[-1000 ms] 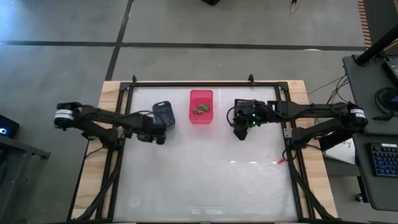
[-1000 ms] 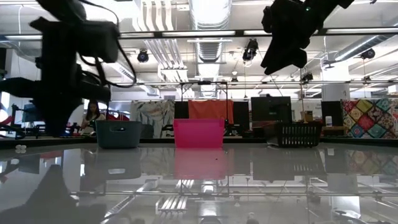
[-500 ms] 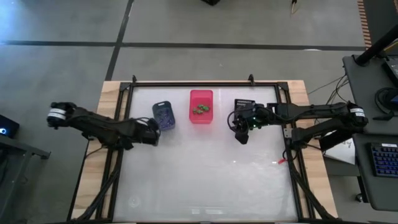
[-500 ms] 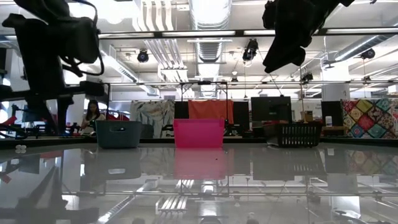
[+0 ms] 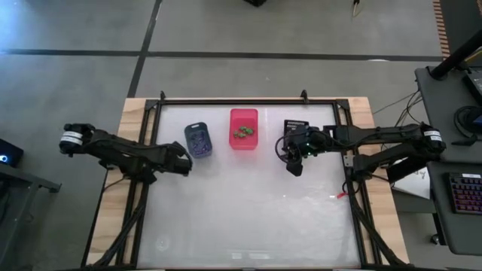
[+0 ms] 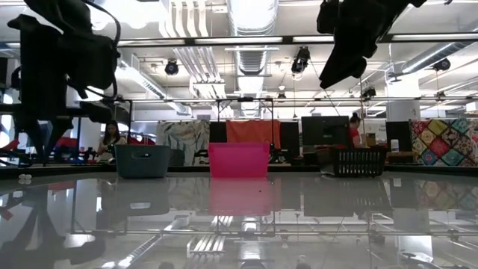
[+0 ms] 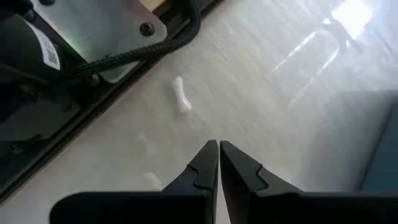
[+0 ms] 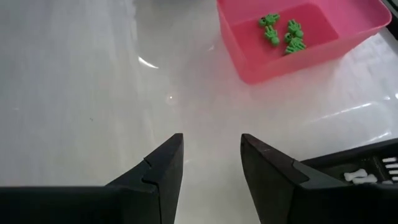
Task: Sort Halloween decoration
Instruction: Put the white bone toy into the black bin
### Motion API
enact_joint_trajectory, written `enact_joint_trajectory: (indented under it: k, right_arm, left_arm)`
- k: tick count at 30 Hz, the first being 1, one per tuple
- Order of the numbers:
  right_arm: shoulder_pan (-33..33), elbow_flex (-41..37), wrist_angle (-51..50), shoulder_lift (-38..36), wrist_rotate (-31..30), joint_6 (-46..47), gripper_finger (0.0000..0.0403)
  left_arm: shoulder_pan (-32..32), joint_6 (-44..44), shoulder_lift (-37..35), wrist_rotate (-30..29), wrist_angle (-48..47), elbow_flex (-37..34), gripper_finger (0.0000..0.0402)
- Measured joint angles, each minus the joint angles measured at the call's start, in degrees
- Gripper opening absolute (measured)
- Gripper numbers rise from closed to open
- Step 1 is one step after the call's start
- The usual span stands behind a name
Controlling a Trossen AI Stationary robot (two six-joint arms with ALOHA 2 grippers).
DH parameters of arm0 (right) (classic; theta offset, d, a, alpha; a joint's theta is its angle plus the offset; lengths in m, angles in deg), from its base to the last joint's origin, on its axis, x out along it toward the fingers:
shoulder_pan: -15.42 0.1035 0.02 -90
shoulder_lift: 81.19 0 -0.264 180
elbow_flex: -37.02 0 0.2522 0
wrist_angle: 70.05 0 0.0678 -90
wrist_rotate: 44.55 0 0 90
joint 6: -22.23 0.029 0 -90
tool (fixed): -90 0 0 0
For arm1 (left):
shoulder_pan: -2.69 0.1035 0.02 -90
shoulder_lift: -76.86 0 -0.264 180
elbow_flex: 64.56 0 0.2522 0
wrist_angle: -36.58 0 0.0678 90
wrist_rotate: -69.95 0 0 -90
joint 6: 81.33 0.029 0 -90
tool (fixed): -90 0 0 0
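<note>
Purple trinkets lie in the blue-grey bin and green ones in the pink bin. A white trinket shows in the black bin. Another small white trinket lies on the table by its left frame rail. My left gripper is shut and holds nothing; it hovers to the left of and nearer than the blue-grey bin, close to that loose white trinket. My right gripper hangs open and empty above the table, just nearer than the black bin.
The three bins stand in a row at the table's far side, also seen in the low view as blue-grey, pink and black. The glossy white tabletop spreads out on the near side. A black frame rail runs along the left edge.
My left gripper has drawn back from over the blue-grey bin toward the table's left edge, rolling its wrist as it went, and the purple trinkets in the bin now show. It has stayed shut. My right gripper has stayed open and in place.
</note>
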Motion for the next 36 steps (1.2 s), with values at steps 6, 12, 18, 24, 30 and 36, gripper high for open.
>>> enact_joint_trajectory:
  k: [6, 12, 18, 24, 30, 36]
  right_arm:
    - [0.11, 0.00, -0.30, 0.00, 0.31, -2.90, 0.0153]
    - [0.35, 0.00, -1.73, 0.00, 0.36, -5.47, 0.0153]
    - [0.35, 0.00, -1.90, 0.00, 0.33, -7.34, 0.0153]
    - [0.35, 0.00, -1.26, 0.00, 0.32, -7.83, 0.0153]
    - [0.35, 0.00, -1.19, 0.00, 0.32, -7.92, 0.0153]
    - [0.35, 0.00, -1.09, 0.00, 0.32, -7.98, 0.0153]
  left_arm:
    - [2.17, -2.93, 4.40, -0.53, 0.72, 0.17, 0.0000]
    - [6.86, -5.00, 6.30, -0.55, 0.88, 3.40, 0.0000]
    - [8.69, -4.96, 6.19, -0.48, -6.33, 6.39, 0.0000]
    - [9.91, -6.03, 6.15, 6.44, -12.85, 6.38, 0.0000]
    - [9.99, -4.59, 6.76, 7.47, -7.91, 5.06, 0.0000]
    - [9.97, -3.17, 9.68, 5.46, -7.30, 4.96, 0.0000]
